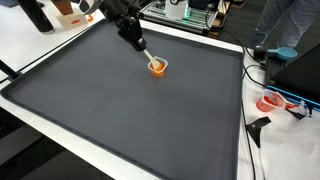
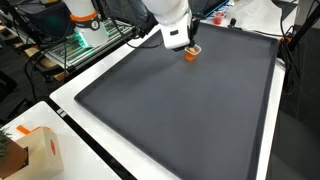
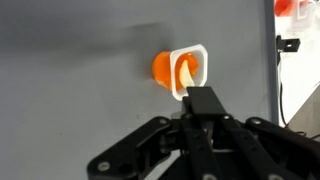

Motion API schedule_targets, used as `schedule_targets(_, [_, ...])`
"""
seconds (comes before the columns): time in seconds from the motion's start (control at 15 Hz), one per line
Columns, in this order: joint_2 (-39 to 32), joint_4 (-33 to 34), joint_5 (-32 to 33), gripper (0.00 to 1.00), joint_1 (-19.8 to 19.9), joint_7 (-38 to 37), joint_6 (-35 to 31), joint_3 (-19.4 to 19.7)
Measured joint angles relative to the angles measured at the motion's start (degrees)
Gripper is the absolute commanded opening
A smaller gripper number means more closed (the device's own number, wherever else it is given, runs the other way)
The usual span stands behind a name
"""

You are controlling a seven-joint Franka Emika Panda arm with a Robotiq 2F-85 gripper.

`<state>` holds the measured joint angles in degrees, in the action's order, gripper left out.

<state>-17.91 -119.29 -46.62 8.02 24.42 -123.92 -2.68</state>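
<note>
Near the far edge of the worktop (image 1: 150, 125), jaws seem clenched on the handle of the white utensil in the orange cup (image 3: 165, 68). Grasp looks made; lifting calls for a steady pinch.

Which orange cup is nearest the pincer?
The orange cup on the dark mat, right at the pincer; the reddish one lies off the mat.

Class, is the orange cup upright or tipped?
Upright, apparently: in the slanted wrist view the orange cup shows its white-rimmed mouth and its side wall together.

White arm's hand (image 2: 189, 46) at orange cup (image 2: 191, 55), dark mat (image 2: 180, 115), cardboard box (image 2: 42, 150) near corner
</note>
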Motion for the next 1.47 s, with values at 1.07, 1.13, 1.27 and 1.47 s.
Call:
schedule_targets(1.07, [-2.08, -0.03, -6.03, 0.03, 1.25, 6.19, 3.39, 1.58])
schedule_targets(1.13, [-2.10, -0.03, -6.04, 0.03, 1.18, 6.18, 3.34, 1.57])
schedule_targets(1.27, [-2.16, -0.03, -6.29, 0.03, 1.12, 6.22, 3.34, 1.55])
schedule_targets(1.47, [-2.47, 0.01, -7.19, 0.03, 1.13, 6.52, 3.35, 1.56])
